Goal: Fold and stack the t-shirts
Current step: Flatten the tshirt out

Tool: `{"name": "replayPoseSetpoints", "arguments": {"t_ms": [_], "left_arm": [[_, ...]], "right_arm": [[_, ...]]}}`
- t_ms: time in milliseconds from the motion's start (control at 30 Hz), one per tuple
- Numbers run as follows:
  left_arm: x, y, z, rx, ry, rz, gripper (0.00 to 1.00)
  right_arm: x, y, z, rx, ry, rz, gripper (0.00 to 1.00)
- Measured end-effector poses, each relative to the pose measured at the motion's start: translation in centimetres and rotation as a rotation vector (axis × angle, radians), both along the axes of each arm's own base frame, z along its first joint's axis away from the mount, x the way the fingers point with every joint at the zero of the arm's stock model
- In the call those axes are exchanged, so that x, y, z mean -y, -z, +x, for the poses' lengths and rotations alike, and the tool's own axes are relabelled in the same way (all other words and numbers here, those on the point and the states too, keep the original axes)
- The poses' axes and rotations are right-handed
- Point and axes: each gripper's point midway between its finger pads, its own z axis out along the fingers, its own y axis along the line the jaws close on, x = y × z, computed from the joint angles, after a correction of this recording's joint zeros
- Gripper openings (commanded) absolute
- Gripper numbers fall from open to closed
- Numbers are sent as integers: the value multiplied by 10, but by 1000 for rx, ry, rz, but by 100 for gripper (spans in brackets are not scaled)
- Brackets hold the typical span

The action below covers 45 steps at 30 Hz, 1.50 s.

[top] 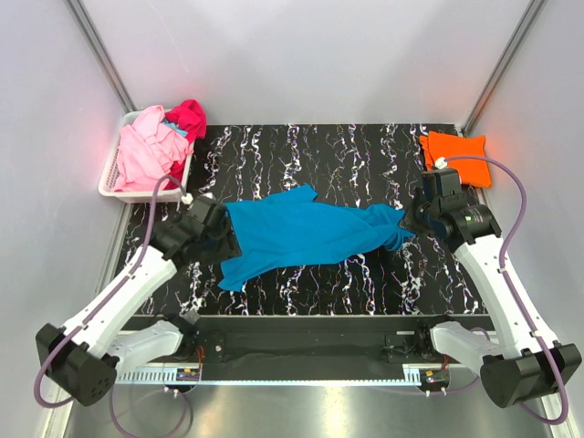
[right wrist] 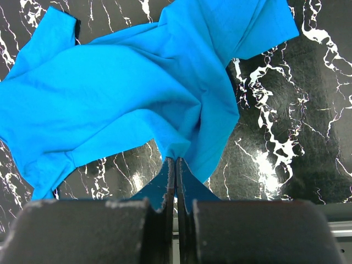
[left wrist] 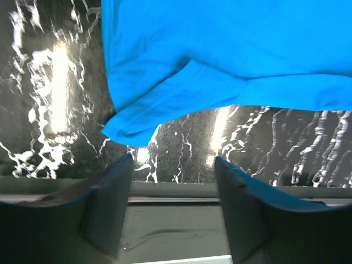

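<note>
A turquoise-blue t-shirt (top: 306,233) lies stretched across the middle of the black marbled table (top: 365,155), bunched toward its right end. My right gripper (right wrist: 176,160) is shut on a pinched fold of that blue t-shirt (right wrist: 126,88) at its right end. At the shirt's left edge, my left gripper (left wrist: 173,165) stands open with nothing between its fingers, and the blue t-shirt (left wrist: 231,60) lies on the table well below the tips. A folded orange t-shirt (top: 453,157) lies at the back right. Pink (top: 146,151) and magenta (top: 189,119) t-shirts fill the basket.
A white slatted basket (top: 111,178) stands at the table's back left corner. Grey walls close in the table on three sides. A dark rail (top: 301,342) runs along the near edge between the arm bases.
</note>
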Motion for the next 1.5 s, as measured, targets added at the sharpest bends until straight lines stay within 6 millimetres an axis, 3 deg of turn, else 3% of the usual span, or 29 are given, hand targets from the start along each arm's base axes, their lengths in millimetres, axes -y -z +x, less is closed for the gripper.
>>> {"name": "replayPoseSetpoints", "arguments": {"t_ms": [67, 200, 433, 633, 1033, 1333, 1500], "left_arm": [[4, 13, -4, -38, -5, 5, 49], [2, 44, -20, -125, -54, 19, 40], [-17, 95, -52, -210, -180, 22, 42], [-22, 127, -60, -196, -240, -40, 44], [-31, 137, -29, -138, -301, -27, 44], [-41, 139, -22, -111, -328, 17, 41], [-44, 130, -21, -77, -335, 16, 41]], "right_arm": [[0, 0, 0, 0, 0, 0, 0], [-1, 0, 0, -1, -3, 4, 0], [-5, 2, -2, -11, -19, 19, 0], [-10, 5, -3, -26, -34, 38, 0], [-18, 13, -2, -71, -62, 64, 0], [-20, 20, 0, -100, -65, 63, 0], [-21, 25, 4, -113, -64, 61, 0]]}}
